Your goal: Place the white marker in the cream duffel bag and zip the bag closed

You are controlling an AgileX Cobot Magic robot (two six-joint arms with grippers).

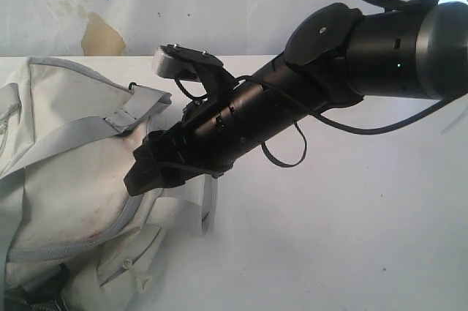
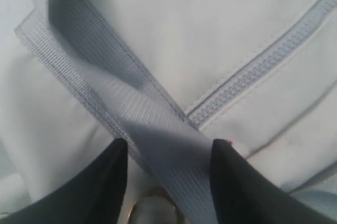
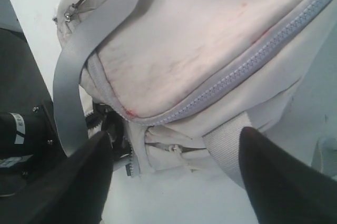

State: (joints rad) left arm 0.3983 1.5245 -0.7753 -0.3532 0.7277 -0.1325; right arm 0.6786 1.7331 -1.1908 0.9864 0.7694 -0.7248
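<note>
The cream duffel bag [image 1: 66,172] lies at the left of the white table, with faint reddish stains on its fabric. Its grey zipper [image 3: 237,71] looks closed along the stretch I can see. My right gripper [image 1: 142,168] reaches across to the bag's near edge. In the right wrist view the right gripper [image 3: 175,132] stands open, with nothing between its fingers, beside a grey strap [image 3: 68,76]. My left gripper [image 2: 168,145] is open just above the bag [image 2: 210,23], a grey webbing strap [image 2: 131,103] running between its fingers. The white marker is out of view.
The bare white table [image 1: 351,238] stretches to the right of the bag. Behind it is a stained wall [image 1: 99,33]. My dark left arm [image 3: 21,129] sits close to the bag's end. A metal ring [image 2: 152,208] lies under the left gripper.
</note>
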